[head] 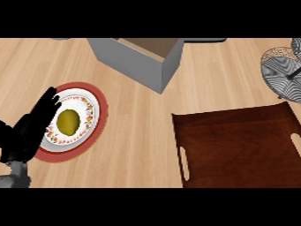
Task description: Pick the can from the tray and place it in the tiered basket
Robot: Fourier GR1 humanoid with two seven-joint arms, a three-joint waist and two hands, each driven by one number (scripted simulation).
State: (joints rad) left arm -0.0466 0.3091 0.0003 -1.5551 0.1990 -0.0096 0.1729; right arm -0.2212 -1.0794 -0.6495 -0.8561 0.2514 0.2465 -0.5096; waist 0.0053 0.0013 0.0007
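Dark-brown tray (244, 145) at near right shows no can, and I cannot tell where it is; the left hand (24, 131) rests spread by a plate (92, 105) at left, so the pick seems unstarted, and next comes finding the can for the far-right tiered basket (288, 75).

Open counter (140, 145) between plate (91, 110) and tray (244, 145), grey box (136, 59) behind, basket (289, 73) at right
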